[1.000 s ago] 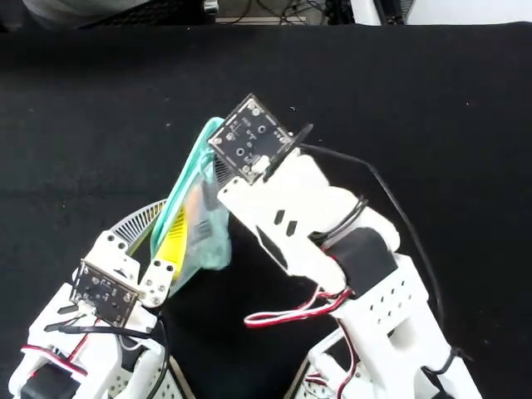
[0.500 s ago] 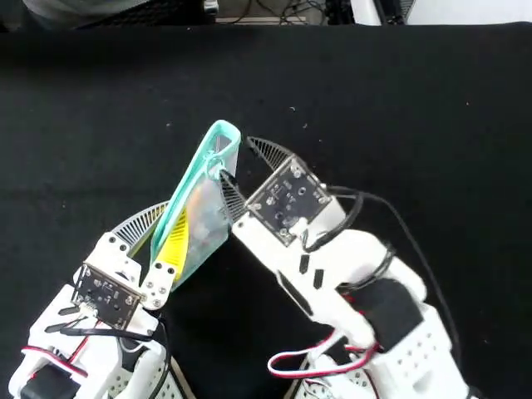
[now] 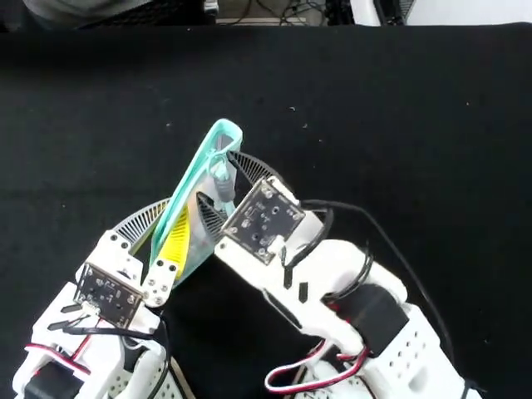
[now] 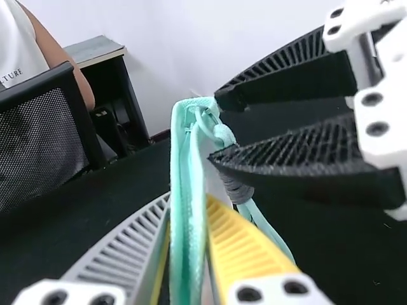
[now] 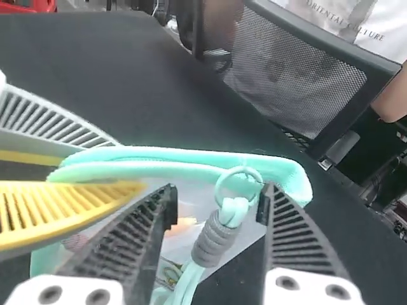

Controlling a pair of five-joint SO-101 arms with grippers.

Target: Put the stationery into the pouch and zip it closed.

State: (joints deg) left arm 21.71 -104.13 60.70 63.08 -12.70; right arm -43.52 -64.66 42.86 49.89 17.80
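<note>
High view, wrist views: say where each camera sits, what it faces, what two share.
High view: above the black table, looking down on the white and yellow left end effector, black right end effector and teal translucent pouch.
Left wrist view: on the left arm, looking along its end effector clamped on the pouch.
Right wrist view: on the right arm, looking through its open end effector at the grey corded zip pull.
Both wrist views share the pouch, zip pull and other arm's end effector.

Black-covered table extended to its far edge, dark cables lay beyond that edge, black mesh-backed chair stood off the table, dark cabinet stood against white wall, red item behind the table could not be identified.
</note>
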